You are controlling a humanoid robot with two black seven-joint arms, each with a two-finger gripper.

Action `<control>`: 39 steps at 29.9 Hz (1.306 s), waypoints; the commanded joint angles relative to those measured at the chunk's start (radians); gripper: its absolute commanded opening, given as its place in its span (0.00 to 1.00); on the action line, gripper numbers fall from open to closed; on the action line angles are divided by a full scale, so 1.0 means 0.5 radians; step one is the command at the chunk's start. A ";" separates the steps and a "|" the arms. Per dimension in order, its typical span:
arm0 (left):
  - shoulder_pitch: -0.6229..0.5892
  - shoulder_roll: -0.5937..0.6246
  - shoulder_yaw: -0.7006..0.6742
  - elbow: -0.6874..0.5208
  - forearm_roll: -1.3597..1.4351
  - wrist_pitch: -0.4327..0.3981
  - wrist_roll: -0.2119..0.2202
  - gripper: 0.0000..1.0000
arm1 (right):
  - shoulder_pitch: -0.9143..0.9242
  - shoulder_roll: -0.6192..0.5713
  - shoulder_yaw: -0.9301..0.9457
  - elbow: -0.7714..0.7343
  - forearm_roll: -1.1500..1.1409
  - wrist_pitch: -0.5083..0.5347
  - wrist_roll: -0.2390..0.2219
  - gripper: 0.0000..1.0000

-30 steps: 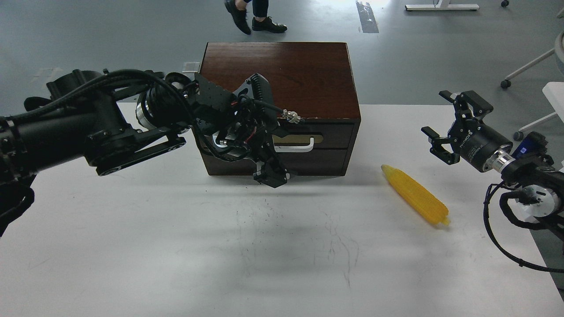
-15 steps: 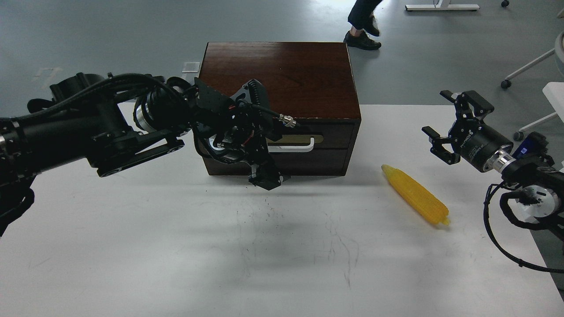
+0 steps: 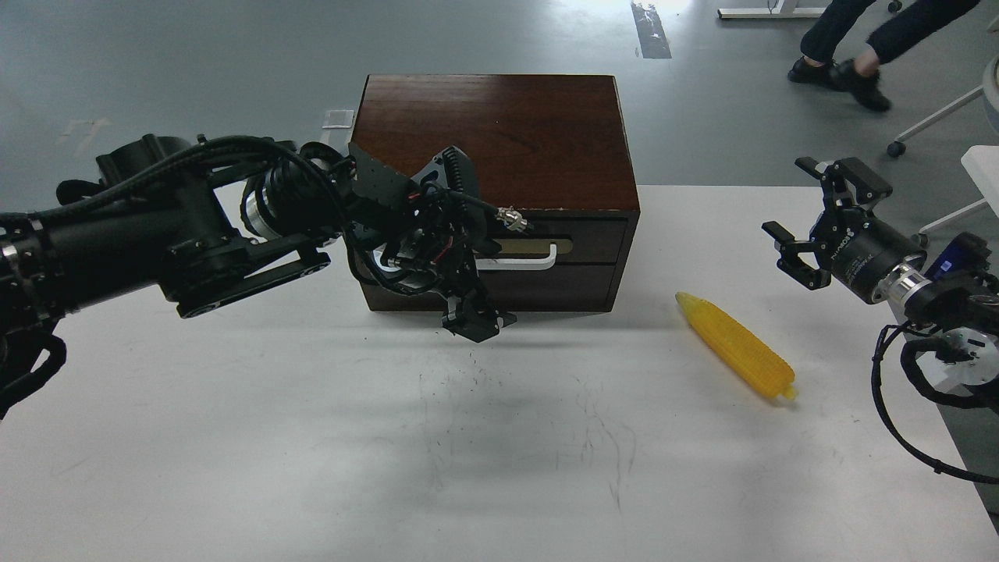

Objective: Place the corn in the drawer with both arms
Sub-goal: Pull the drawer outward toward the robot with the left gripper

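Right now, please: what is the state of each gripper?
Left gripper: in front of the drawer, open.
Right gripper: open, holding nothing.

The cabinet (image 3: 499,129) was dark polished wood, the corn (image 3: 735,346) ridged yellow plastic, and the counter (image 3: 312,437) matt white, scuffed.

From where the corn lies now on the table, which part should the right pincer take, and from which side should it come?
Probably the middle of the corn, from above. It lies flat on the white table, with its narrow tip towards the cabinet. Fingers across the middle should hold better than at the tapered end. The right pincer is open and apart from the corn.
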State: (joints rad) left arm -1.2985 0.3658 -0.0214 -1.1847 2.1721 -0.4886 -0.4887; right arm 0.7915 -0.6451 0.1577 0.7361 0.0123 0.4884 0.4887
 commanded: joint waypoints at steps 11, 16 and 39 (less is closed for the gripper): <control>-0.011 -0.017 0.089 -0.057 -0.006 0.000 0.000 0.99 | -0.003 -0.001 0.001 0.006 0.000 0.001 0.000 1.00; -0.005 -0.017 0.089 -0.137 -0.027 0.000 0.000 0.99 | -0.006 -0.001 0.001 0.003 0.000 0.001 0.000 1.00; -0.020 0.204 0.156 -0.656 -0.028 0.000 0.000 0.99 | -0.006 -0.004 0.001 0.000 0.000 0.001 0.000 1.00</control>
State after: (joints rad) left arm -1.3086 0.4533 0.0546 -1.4920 2.1575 -0.4885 -0.4896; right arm 0.7884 -0.6473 0.1581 0.7363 0.0123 0.4888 0.4887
